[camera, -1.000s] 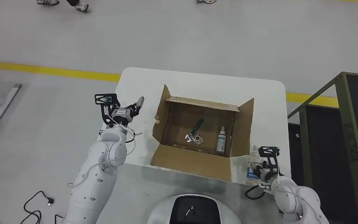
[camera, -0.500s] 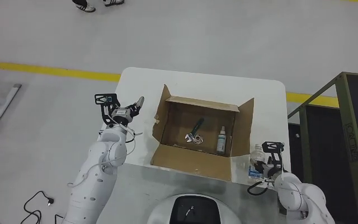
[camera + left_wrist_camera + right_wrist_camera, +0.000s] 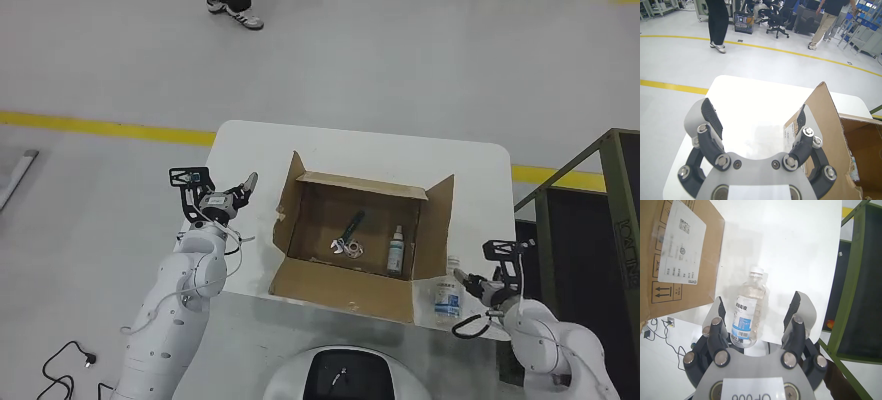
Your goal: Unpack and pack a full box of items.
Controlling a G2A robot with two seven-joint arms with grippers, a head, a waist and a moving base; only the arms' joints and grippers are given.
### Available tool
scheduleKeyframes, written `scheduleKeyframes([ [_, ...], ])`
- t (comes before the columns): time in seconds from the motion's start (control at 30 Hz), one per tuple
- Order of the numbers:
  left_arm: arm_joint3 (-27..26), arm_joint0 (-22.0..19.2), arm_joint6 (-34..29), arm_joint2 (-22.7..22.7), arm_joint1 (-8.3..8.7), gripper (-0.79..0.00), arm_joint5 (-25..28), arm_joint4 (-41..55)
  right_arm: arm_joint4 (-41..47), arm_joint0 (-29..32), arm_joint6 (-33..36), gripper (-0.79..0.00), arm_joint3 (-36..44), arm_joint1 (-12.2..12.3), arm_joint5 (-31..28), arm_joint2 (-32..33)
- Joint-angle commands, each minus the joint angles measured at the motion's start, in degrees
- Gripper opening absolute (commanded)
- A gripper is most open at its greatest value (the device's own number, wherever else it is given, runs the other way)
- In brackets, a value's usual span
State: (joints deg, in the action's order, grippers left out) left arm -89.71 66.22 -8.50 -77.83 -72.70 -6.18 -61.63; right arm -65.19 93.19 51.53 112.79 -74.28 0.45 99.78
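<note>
Surface: White bench (image 3: 380, 150) with rounded corners, standing on a grey workshop floor; a yellow floor line (image 3: 100, 128) runs behind it.

Left claw: The left claw (image 3: 754, 108) hangs over the bench's left edge, left of the box. It is spread wide, with nothing between the pads.

Container: An open cardboard box (image 3: 340, 285) sits at the middle of the bench with all its flaps raised.

Container contents: A dark-handled wrench-like tool (image 3: 350, 232) lies near the middle of the box floor, with a small metal piece beside it. A small spray bottle (image 3: 396, 250) lies flat to its right, close to the right wall. The tool and spray bottle are apart.

Item outside: A clear bottle (image 3: 447, 300) with a white cap and a blue-and-white label is on the bench. It lies just beside the box's lower-right corner, near the bench's lower edge. It appears to lie on its side with the cap toward the upper frame, but this is not certain.

Right claw: The right claw (image 3: 490, 270) is at the lower right of the frame, right of the clear bottle. Its wrist view shows it wide open, with the bottle ahead of it and clear of both pads. It holds nothing.

Progress: Judged to be partway through unpacking, with one item out and three still inside.

Outstanding: The tool, metal piece and spray bottle remain to be lifted out, then everything is to be repacked.
</note>
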Motion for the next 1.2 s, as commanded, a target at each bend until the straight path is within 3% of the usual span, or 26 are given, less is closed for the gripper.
scheduleKeyframes([
  [0.0, 0.0, 0.0, 0.0, 0.0, 0.0, 0.0, 0.0, 0.0, 0.09, -0.05, 0.1, -0.194, 0.48, 0.08, 0.05, 0.22],
  [0.13, 0.0, 0.0, 0.0, 0.0, 0.0, 0.0, 0.0, 0.0, 1.82, -0.5, 0.09, -0.459, 3.58, 0.21, 1.02, 1.45],
  [0.17, 0.0, 0.0, 0.0, 0.0, 0.0, 0.0, 0.0, 0.0, 2.56, -0.57, 0.19, -0.585, 4.99, 0.24, 1.29, 2.03],
  [0.2, 0.0, 0.0, 0.0, 0.0, 0.0, 0.0, 0.0, 0.0, 3.31, -0.61, 0.28, -0.64, 6.54, 0.28, 1.56, 2.7],
  [0.23, 0.0, 0.0, 0.0, 0.0, 0.0, 0.0, 0.0, 0.0, 4.11, -0.67, 0.42, -0.785, 8.23, 0.32, 1.93, 3.44],
  [0.4, 0.0, 0.0, 0.0, 0.0, 0.0, 0.0, 0.0, 0.0, 8.67, -2.19, 1.58, -0.785, 16.66, 0.58, 3.58, 7.54],
  [0.57, 0.0, 0.0, 0.0, 0.0, 0.0, 0.0, 0.0, 0.0, 13.48, -4.38, 3.94, -0.785, 21.78, 1.02, 0.91, 8.05],
  [0.7, 0.0, 0.0, 0.0, 0.0, 0.0, 0.0, 0.0, 0.0, 15.33, -6.51, 5.36, -0.785, 21.86, 1.46, -2.72, 5.53],
  [0.8, 0.0, 0.0, 0.0, 0.0, 0.0, 0.0, 0.0, 0.0, 11.01, -6.7, 6.04, -0.785, 21.86, 1.88, -5.39, 3.42],
  [1.17, -0.54, 0.57, 1.43, -1.27, -0.04, 0.0, -0.57, 0.45, 9.95, -6.46, 5.77, -0.785, 21.67, 1.94, -5.32, 3.11],
])
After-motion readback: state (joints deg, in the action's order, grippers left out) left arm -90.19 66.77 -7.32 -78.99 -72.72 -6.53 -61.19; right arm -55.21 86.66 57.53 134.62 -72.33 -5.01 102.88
